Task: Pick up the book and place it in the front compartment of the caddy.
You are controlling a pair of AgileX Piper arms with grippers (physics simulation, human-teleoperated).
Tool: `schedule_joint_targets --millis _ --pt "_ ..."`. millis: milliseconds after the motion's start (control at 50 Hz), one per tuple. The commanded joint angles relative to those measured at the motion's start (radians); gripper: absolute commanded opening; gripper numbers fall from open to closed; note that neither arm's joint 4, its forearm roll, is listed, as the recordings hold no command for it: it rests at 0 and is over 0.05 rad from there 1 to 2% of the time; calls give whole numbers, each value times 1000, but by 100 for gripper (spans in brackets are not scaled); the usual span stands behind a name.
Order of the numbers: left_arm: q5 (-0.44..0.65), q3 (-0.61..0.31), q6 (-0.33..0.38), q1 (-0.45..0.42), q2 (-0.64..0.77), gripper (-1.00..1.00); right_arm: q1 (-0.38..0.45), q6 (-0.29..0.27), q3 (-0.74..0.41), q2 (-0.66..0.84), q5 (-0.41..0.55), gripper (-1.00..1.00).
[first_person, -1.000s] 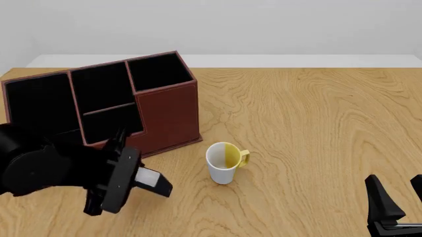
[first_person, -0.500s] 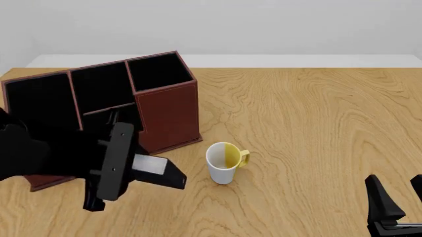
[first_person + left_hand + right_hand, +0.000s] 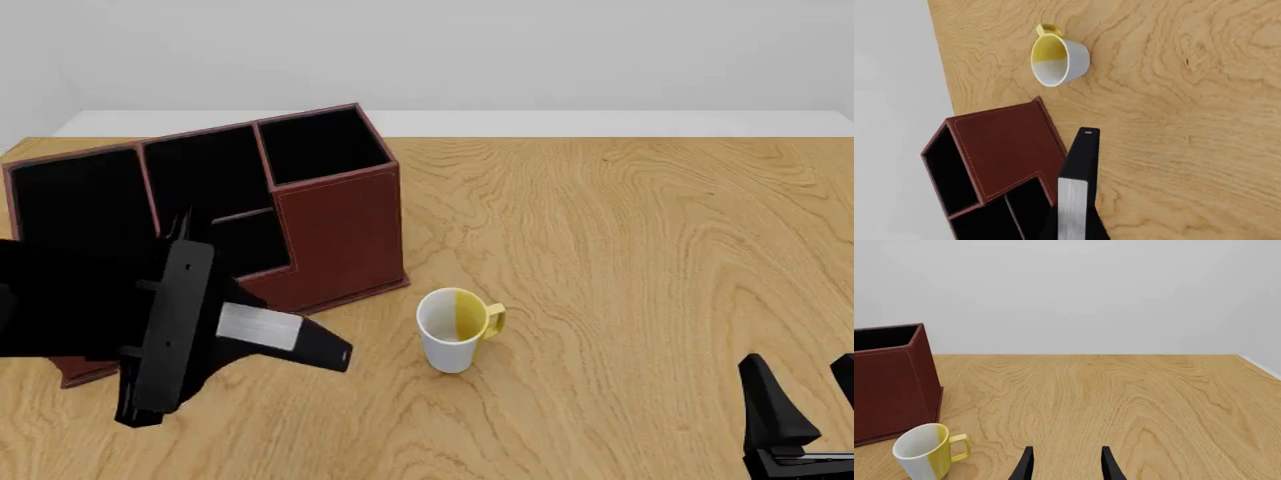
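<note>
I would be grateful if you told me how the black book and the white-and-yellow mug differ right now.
The thin black hardcover book is held by the left pincer, while the white-and-yellow mug stands upright on the wooden table. The book is flat and slim; the mug is round and hollow. The book is dark with pale page edges; the mug is light. Both are near the reddish-brown caddy.

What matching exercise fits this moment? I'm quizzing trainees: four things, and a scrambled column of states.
Things:
1. book
2. mug
3. caddy
4. right hand

States:
A. open, holding nothing
B. upright on the table, right of the caddy in the front view
C. held in the left hand, above the table
D. standing at the table's left, compartments bare

Pairs: 1-C, 2-B, 3-D, 4-A
</note>
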Motion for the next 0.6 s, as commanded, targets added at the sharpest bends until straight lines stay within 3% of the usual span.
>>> schedule_joint_targets --millis 20,100,200,240,260,400,460,600 --pt "33 -72 172 96 20 -100 0 0 0 0 0 100" --pt "59 -105 192 116 19 -100 0 0 0 0 0 100" --pt "56 -134 297 231 48 -100 0 0 0 0 0 100" --pt "100 -161 296 224 38 -100 0 0 0 0 0 100" --pt "109 -165 336 264 36 -100 0 0 0 0 0 100" --pt "196 -240 417 351 18 -100 0 0 0 0 0 100" --pt "182 -264 464 396 18 -100 0 0 0 0 0 100" --pt "235 -436 503 463 102 -100 0 0 0 0 0 100"
